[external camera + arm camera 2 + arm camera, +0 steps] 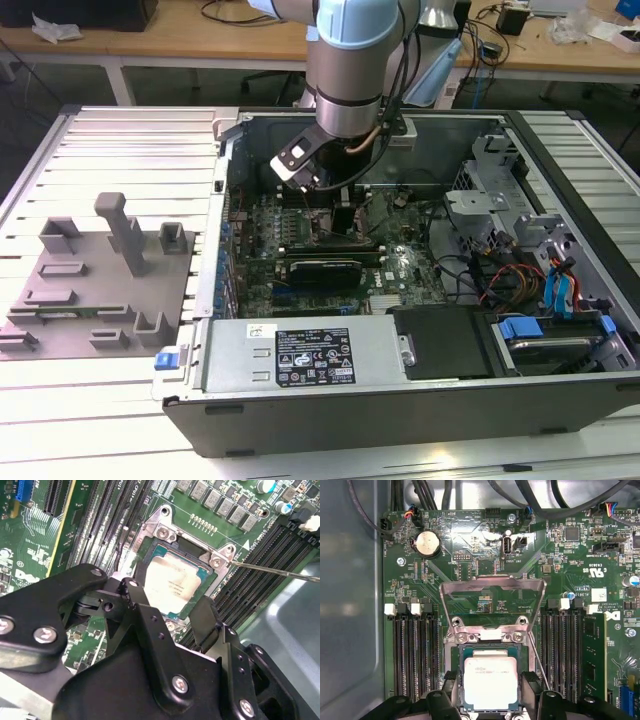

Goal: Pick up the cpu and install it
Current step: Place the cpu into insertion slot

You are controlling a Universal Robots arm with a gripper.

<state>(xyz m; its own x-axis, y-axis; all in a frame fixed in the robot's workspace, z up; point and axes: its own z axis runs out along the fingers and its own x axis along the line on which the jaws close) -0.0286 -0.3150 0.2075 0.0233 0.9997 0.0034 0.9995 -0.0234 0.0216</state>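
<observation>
In the exterior view, a grey fixture plate (100,275) lies at nine o'clock of the open computer case (420,400). The arm reaches into the case, its gripper (345,222) low over the motherboard (405,275), at twelve o'clock of the power supply (300,360). In both wrist views the cpu (490,682) (172,582) lies flat in the socket frame (487,636), silvery top up and edges square with the frame. Being square, it shows no long axis. The fingers (451,685) are spread, one beside each opposite edge of the cpu. The hinged load plate (492,582) stands raised.
</observation>
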